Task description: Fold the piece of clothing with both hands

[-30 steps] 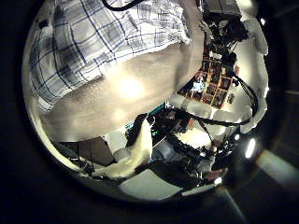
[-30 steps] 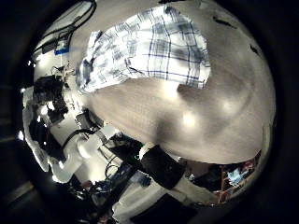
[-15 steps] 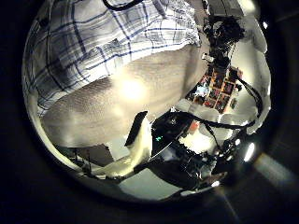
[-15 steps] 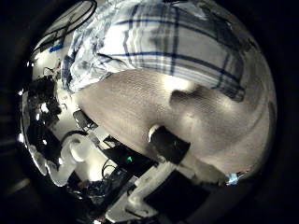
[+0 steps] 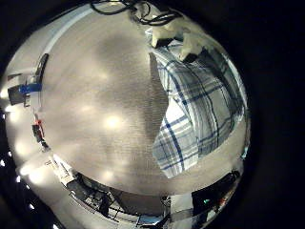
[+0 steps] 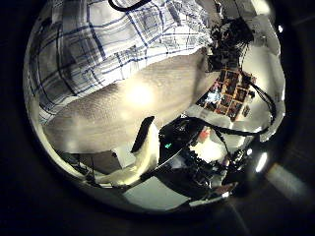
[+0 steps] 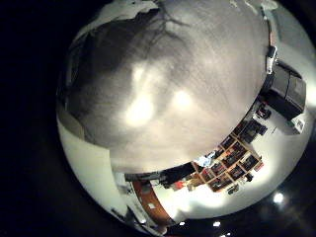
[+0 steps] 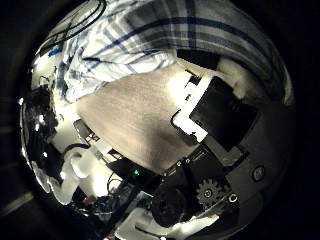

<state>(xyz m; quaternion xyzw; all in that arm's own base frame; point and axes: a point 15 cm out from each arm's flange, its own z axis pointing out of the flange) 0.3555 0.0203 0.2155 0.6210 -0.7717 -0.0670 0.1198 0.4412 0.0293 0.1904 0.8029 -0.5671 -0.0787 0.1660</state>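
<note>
In the left thumb side palm view the shirt (image 6: 103, 44) lies beyond the thumb (image 6: 144, 157), which hangs relaxed and away from it. In the right thumb side palm view the shirt (image 8: 170, 35) is very close, and my right hand's finger (image 8: 215, 108) reaches to its edge without curling round it.
The woven table top (image 7: 168, 89) fills the right little finger side palm view, with shelves (image 7: 227, 158) in the room behind. Small items (image 5: 29, 89) lie near the table's edge in the left little finger side palm view.
My right hand has dropped close to the table and the shirt's edge, and its finger has come into view. My left hand has shifted only slightly over the shirt.
</note>
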